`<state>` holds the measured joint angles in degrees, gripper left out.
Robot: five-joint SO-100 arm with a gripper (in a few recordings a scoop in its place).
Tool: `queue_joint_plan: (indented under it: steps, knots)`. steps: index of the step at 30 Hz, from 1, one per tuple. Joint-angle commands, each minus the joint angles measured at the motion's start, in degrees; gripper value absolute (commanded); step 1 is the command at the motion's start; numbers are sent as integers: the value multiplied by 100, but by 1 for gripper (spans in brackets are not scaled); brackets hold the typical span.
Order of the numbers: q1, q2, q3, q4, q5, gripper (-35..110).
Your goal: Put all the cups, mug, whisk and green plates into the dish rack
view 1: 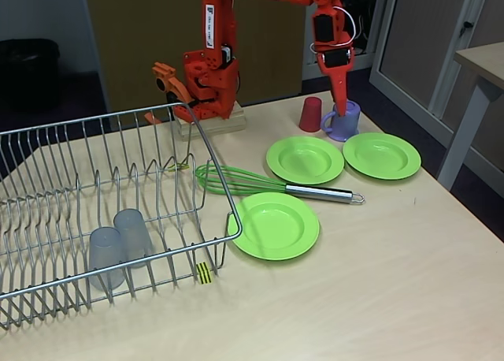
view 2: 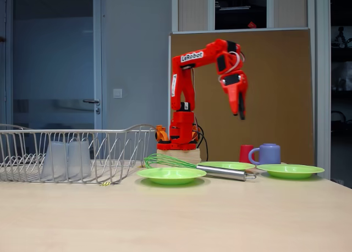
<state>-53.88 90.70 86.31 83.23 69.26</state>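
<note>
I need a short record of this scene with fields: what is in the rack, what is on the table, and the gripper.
in rack: two grey tumblers upside down in the dish rack
on table: three green plates, whisk, red cup, lilac mug
whisk position: handle rests between the plates, loops beside the rack
cup and mug: side by side behind the plates
gripper: gripper in the air above the mug, holds nothing; open or shut cannot be told

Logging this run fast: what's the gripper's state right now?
Orange two-finger gripper: hangs in the air above the lilac handled plastic mug, holding nothing; whether the fingers are open or shut cannot be told for sure.
</note>
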Motion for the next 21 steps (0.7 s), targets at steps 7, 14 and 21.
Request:
queue_joint_plan:
  steps: [7, 14, 21]
  knots:
    - [-1828, -1441, -1213, -483, 2452, 41]
    - [-2522, -1696, -1063, -1028, 2909, 44]
    - [-2936, -1890, -703, -1538, 3076, 45]
